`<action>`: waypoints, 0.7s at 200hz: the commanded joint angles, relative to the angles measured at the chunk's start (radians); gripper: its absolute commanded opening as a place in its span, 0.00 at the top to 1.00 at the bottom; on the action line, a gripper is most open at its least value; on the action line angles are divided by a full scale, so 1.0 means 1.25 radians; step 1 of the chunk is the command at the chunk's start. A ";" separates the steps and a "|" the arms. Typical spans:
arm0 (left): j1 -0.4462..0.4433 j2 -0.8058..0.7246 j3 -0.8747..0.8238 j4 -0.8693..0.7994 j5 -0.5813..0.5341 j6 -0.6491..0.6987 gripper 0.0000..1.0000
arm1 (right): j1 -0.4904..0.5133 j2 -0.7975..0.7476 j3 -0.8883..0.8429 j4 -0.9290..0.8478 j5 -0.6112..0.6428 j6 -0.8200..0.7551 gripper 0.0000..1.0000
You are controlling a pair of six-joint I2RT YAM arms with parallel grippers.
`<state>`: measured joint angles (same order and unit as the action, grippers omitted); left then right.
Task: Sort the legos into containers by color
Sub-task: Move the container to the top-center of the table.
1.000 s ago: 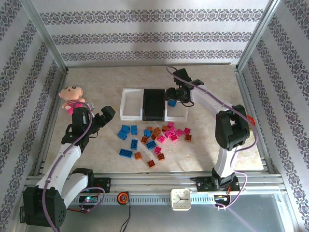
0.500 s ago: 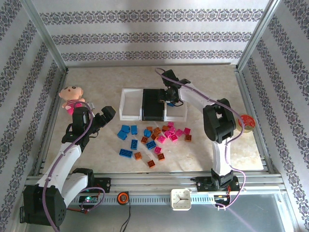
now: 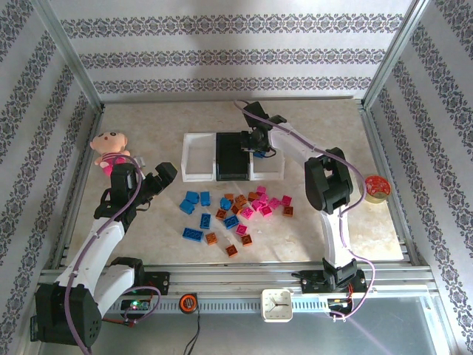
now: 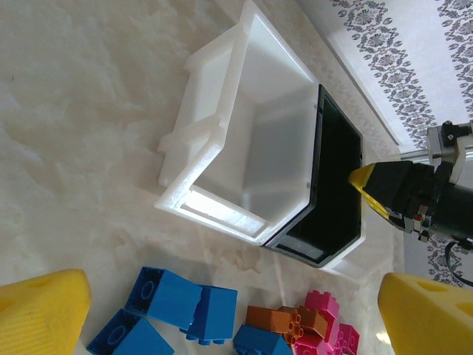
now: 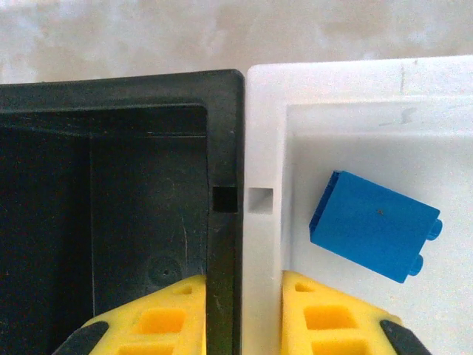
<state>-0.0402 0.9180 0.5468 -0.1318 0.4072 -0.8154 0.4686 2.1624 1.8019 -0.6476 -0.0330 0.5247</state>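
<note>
Right wrist view: the blue studded plastic brick (image 5: 373,225) lies loose in the right-hand white rectangular plastic bin (image 5: 332,81), yet your right gripper (image 5: 244,296) is clamped across the touching walls (image 5: 262,148) of that bin and the black plastic bin (image 5: 111,89), so ease it open before lifting; your left gripper (image 4: 236,318) hangs wide open, empty.

Marble table (image 3: 148,126), legos (image 3: 231,221), bins (image 3: 199,159), doll (image 3: 111,148), tin (image 3: 375,187)

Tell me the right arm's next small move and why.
Probably spread the jaws of the right gripper and lift straight up: its fingers straddle the touching walls of the black bin and the white bin, a blue brick already lies in the white one, and unsorted legos wait nearby.
</note>
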 commanded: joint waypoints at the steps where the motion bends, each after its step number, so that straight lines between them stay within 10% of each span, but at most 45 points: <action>1: -0.010 -0.015 0.028 -0.042 -0.001 0.022 0.00 | -0.001 0.025 0.035 0.001 0.004 0.024 0.84; 65: -0.106 0.001 0.070 -0.202 -0.122 0.106 0.12 | 0.006 -0.091 -0.066 0.068 -0.010 0.009 0.52; 95: -0.281 0.062 0.079 -0.283 -0.308 0.140 0.14 | 0.013 -0.211 -0.219 0.132 -0.028 0.008 0.48; 140: -0.305 0.181 0.062 -0.187 -0.345 0.168 0.14 | 0.014 -0.349 -0.389 0.191 -0.053 0.035 0.46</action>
<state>-0.4061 1.0843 0.6254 -0.3935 0.0628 -0.6659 0.4763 1.7988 1.3956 -0.4725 -0.0700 0.5407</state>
